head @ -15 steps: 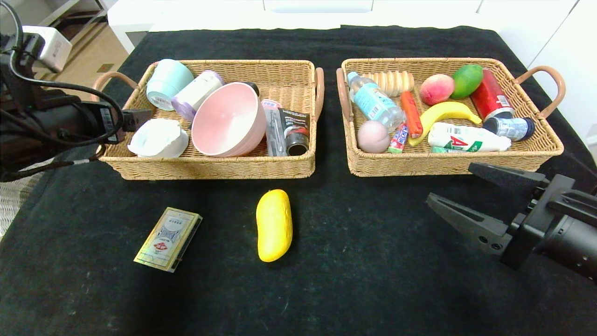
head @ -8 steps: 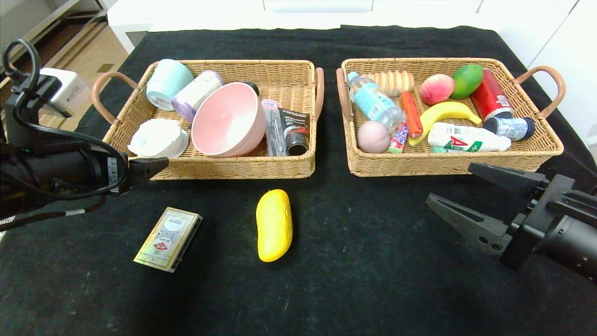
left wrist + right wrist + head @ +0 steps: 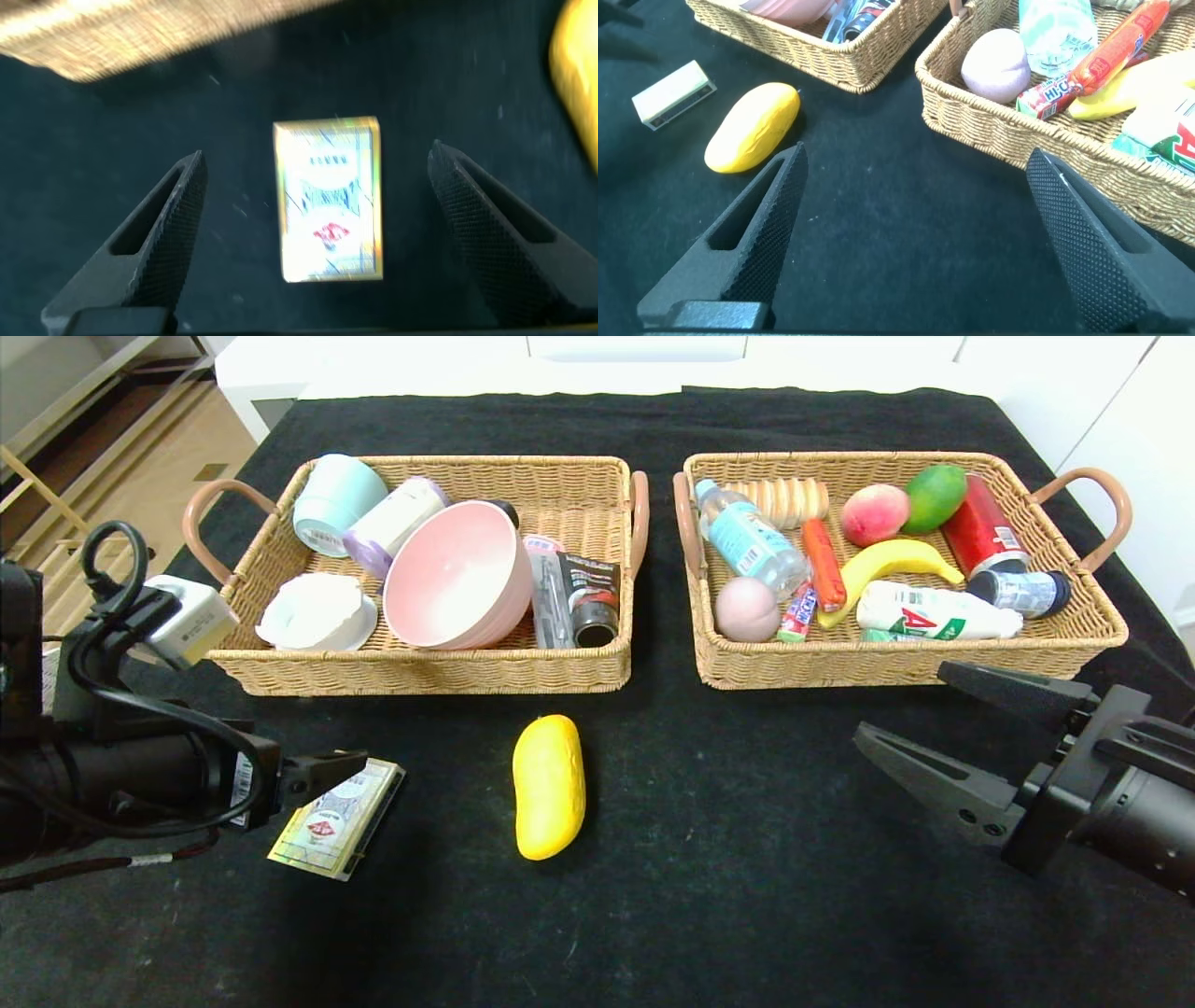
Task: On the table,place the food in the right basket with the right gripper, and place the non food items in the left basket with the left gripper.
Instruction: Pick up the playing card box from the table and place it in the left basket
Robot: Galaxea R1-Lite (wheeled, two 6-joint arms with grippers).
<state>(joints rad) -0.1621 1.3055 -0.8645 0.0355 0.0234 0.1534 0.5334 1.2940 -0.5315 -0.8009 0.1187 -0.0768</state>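
Head view, nearest first: right gripper (image 3: 920, 733) low at the right edge over the black cloth table (image 3: 747, 896), long pointed jaws spread wide, nothing between them. On the left, left gripper (image 3: 313, 233) hanging just above the card box (image 3: 337, 814), jaws wide apart with the box lying flat between them in the left wrist view, not touched. Flat cream-and-gold box, red mark on its face, shiny edges. Beside it toward the middle, apart from it, the yellow fruit (image 3: 548, 786), smooth and oblong, lying loose on the linty cloth.

Farther back, two woven wicker baskets with rounded brown handles. Left basket (image 3: 429, 667): pink bowl (image 3: 457, 574) tipped on its side, pale teal mug (image 3: 334, 502) in the far corner, a white-and-lilac cylinder, a crumpled white piece, dark packets by the right wall. Right basket (image 3: 896, 663): clear water bottle (image 3: 750, 539) with pale blue label, orange-red sausage (image 3: 823, 563), banana, white bottle (image 3: 934, 613) lying flat, a peach, a green fruit, a red can, a small dark bottle, a pale pink ball, a candy bar, ridged biscuits at the back.
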